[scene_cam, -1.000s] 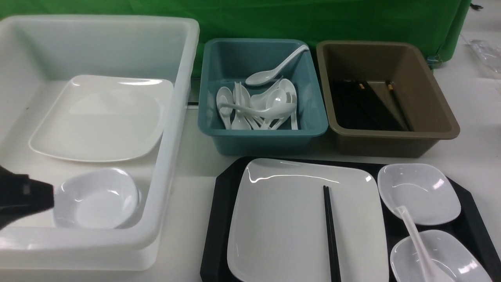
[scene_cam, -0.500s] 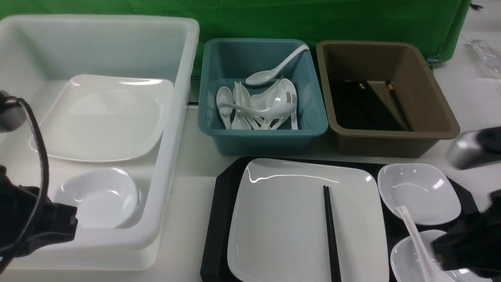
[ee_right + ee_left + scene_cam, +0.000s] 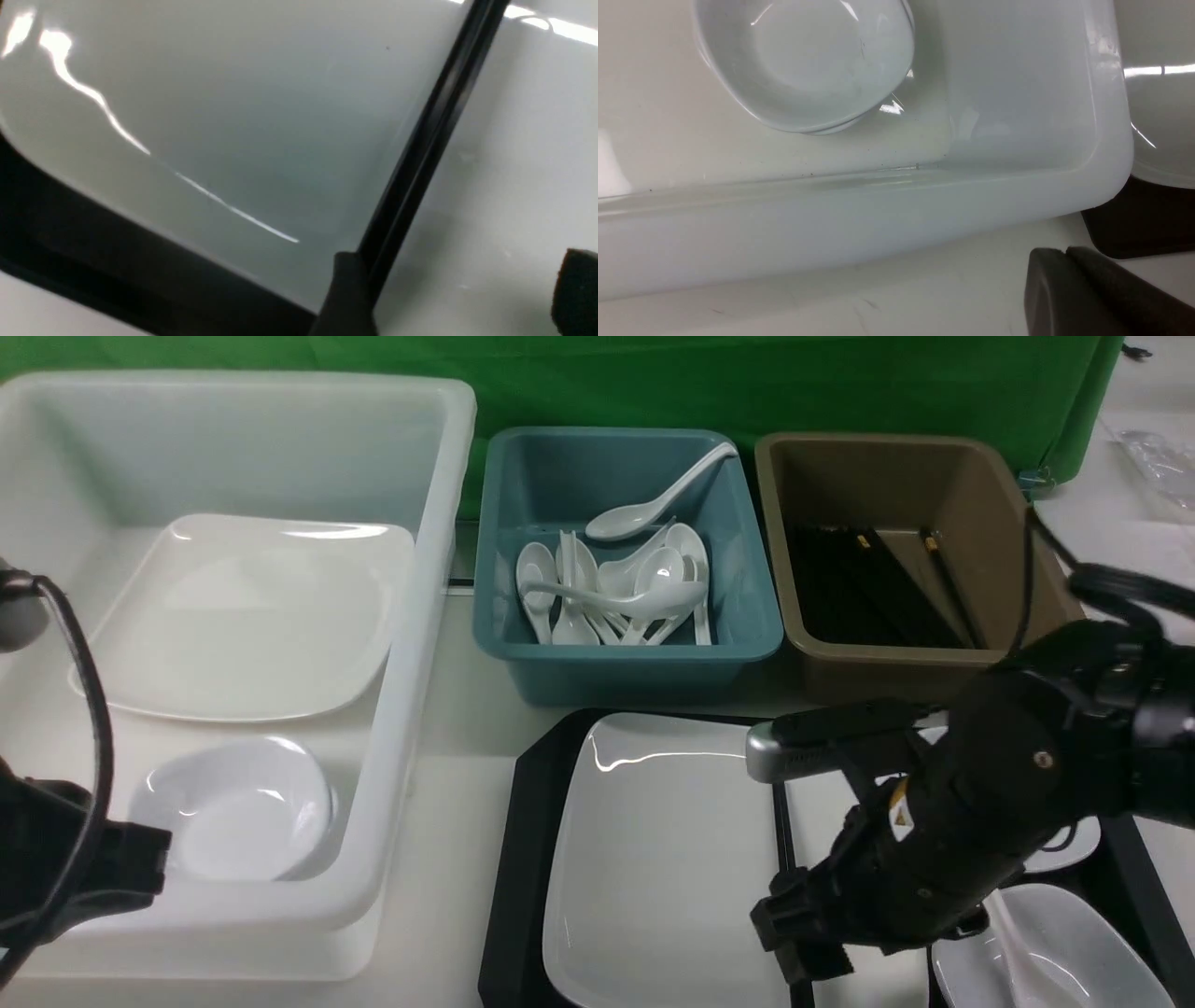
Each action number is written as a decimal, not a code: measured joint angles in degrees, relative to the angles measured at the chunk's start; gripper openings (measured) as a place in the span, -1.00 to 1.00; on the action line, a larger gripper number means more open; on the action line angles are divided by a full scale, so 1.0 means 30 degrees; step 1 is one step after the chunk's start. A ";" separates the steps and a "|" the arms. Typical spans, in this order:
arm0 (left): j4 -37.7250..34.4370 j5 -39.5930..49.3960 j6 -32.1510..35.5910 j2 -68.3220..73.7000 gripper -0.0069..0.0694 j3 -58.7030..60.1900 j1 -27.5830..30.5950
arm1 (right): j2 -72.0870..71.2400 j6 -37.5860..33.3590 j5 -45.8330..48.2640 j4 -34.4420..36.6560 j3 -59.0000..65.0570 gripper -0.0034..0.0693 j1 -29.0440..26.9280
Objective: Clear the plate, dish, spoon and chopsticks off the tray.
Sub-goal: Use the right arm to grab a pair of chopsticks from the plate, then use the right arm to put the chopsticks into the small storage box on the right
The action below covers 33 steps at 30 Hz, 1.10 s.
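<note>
Tray [image 3: 523,868] sits at 5 o'clock on the table. Plate [image 3: 653,877] fills its 9 o'clock half. Chopsticks [image 3: 780,821] lie on the plate, running 12 to 6, nearer the plate's 3 o'clock edge. Spoon [image 3: 1022,952] rests in a dish [image 3: 1083,961] at the tray's 4 o'clock corner.

Right claw [image 3: 460,294] is low over the plate, released and spread wide. The chopsticks pass between its tips, hard against one of them; contact unclear.

Left claw [image 3: 1064,266] is clenched on nothing, just outside the near wall of the tub [image 3: 878,224] at 9 o'clock.
</note>
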 joint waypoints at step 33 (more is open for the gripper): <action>-0.0155 -0.0723 0.0445 0.0000 -0.80 0.0000 0.0000 | -0.3970 -0.1468 0.1348 -0.0554 -0.4265 -0.51 -0.3304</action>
